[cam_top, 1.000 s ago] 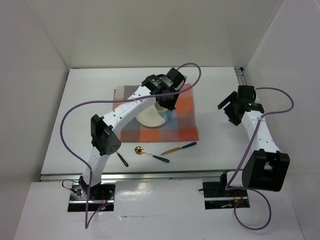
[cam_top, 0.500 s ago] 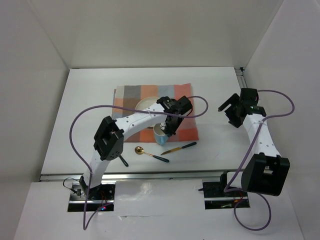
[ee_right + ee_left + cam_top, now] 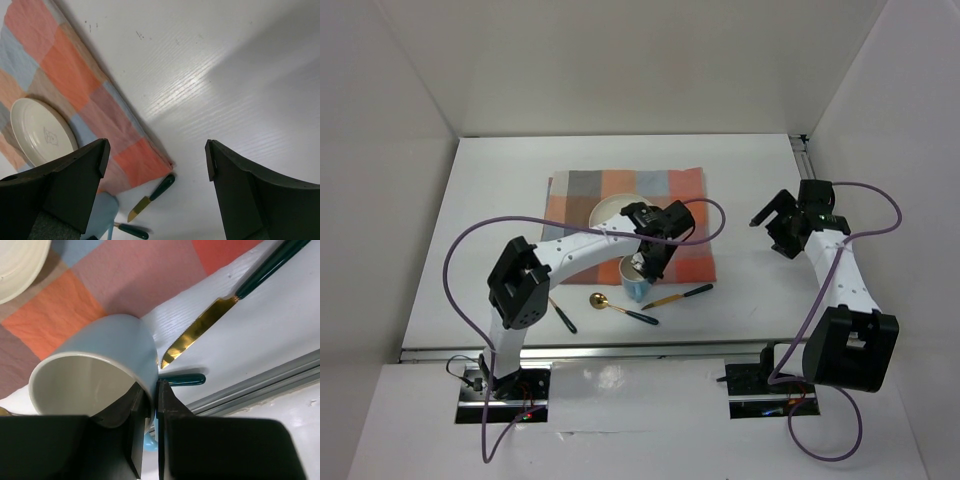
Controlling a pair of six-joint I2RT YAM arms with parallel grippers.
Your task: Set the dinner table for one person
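The white dinner table (image 3: 760, 170) carries a checked mat (image 3: 680, 190) with a cream plate (image 3: 607, 210) on it. My left gripper (image 3: 646, 262) is shut on the wall of a light blue mug (image 3: 636, 287), one finger inside and one outside, at the mat's near edge. In the left wrist view the mug (image 3: 100, 365) is tilted in the gripper (image 3: 150, 390). A gold knife (image 3: 678, 296) and a gold spoon (image 3: 618, 307) lie just near of it. My right gripper (image 3: 775, 222) is open and empty, right of the mat, as its own view shows (image 3: 157, 160).
A dark-handled utensil (image 3: 561, 316) lies at the near left by the left arm. The aluminium rail (image 3: 620, 350) runs along the near edge. In the right wrist view I see the mat (image 3: 75, 85), plate (image 3: 40, 132) and knife (image 3: 150, 195).
My left gripper has carried the mug off the plate toward me, down to the mat's near edge, then a little to the left. The right gripper has barely shifted.
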